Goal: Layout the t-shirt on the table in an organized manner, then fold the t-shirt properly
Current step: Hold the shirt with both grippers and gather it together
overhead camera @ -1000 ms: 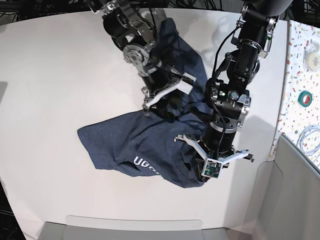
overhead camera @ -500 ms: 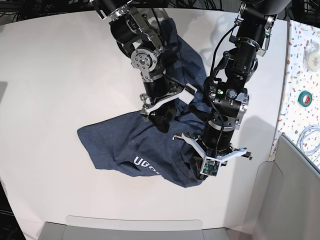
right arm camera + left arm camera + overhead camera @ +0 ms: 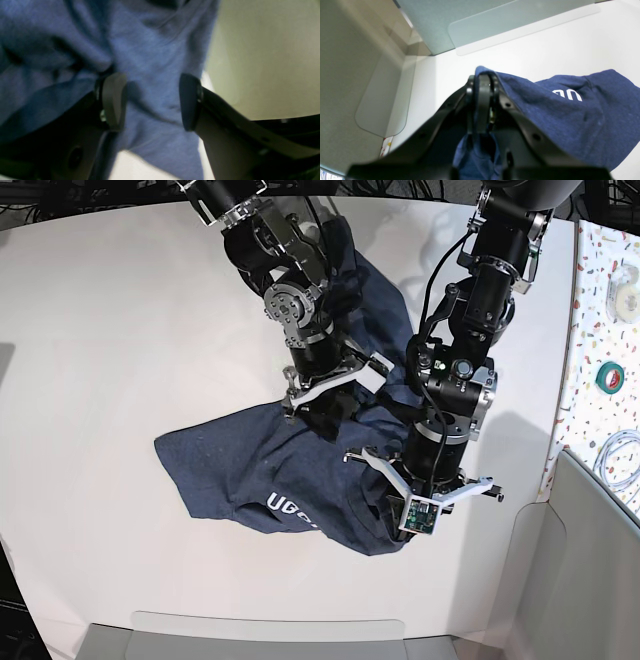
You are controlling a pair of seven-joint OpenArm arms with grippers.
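The dark navy t-shirt (image 3: 260,470) lies crumpled on the white table (image 3: 110,350), its white lettering (image 3: 290,508) facing up near the front. My left gripper (image 3: 400,498) is shut on a fold of the t-shirt (image 3: 557,117) at its right front corner; in the left wrist view the cloth wraps over the closed fingers (image 3: 482,100). My right gripper (image 3: 335,412) hangs open just over the bunched middle. In the right wrist view the t-shirt (image 3: 75,37) fills the space behind the spread fingers (image 3: 113,100), and whether they touch it is unclear.
A speckled surface on the right carries a green tape roll (image 3: 611,375) and a white cable (image 3: 620,455). Grey panels stand along the front edge (image 3: 270,635) and at the right front (image 3: 590,570). Both arms crowd over the shirt's right half.
The right arm has shifted slightly rightward and toward the front, bringing its open gripper lower over the shirt's middle. The left gripper has kept its grip and hardly moved.
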